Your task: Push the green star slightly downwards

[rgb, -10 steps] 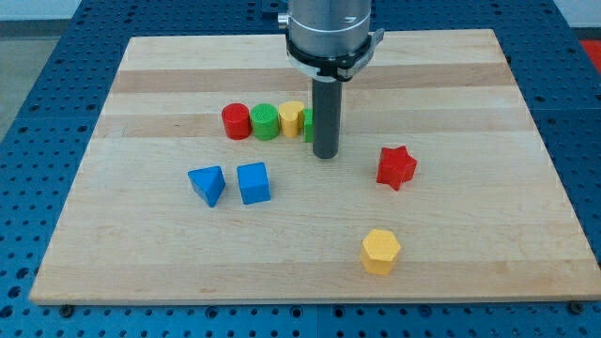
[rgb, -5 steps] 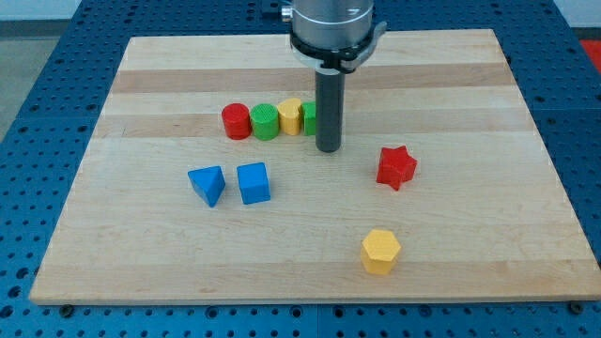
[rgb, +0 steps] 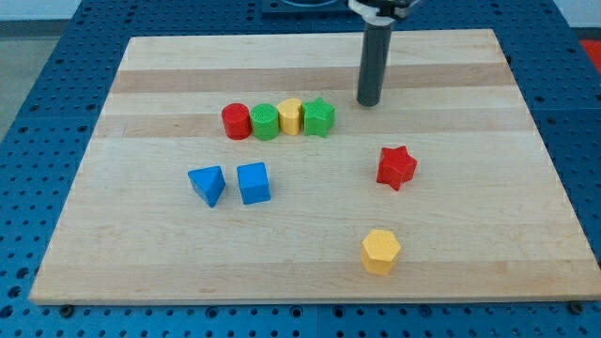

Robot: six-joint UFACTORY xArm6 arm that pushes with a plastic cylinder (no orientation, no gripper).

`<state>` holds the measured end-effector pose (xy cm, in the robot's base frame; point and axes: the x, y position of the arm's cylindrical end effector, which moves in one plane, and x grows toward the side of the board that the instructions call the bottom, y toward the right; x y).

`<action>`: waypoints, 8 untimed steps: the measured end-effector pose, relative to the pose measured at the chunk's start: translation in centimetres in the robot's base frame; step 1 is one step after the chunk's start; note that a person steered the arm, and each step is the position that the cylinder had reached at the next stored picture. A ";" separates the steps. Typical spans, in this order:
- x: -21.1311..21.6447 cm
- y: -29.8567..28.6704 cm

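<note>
The green star stands at the right end of a row of four blocks in the middle of the wooden board. To its left in the row are a yellow block, a green cylinder and a red cylinder. My tip rests on the board up and to the right of the green star, apart from it by a clear gap.
A red star lies right of centre. A blue triangular block and a blue cube sit lower left. A yellow hexagon lies near the view's bottom.
My tip has moved from just below the green star up and to the right. The star, half hidden by the rod before, now shows fully. The star has moved slightly up.
</note>
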<state>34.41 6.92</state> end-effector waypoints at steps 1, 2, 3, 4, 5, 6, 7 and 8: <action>0.0 -1.8; 0.0 -3.2; 0.0 -4.3; 0.0 -5.2; 0.0 -5.7; 0.0 -6.2; 0.0 -6.7; 0.0 -7.0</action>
<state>34.41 -0.09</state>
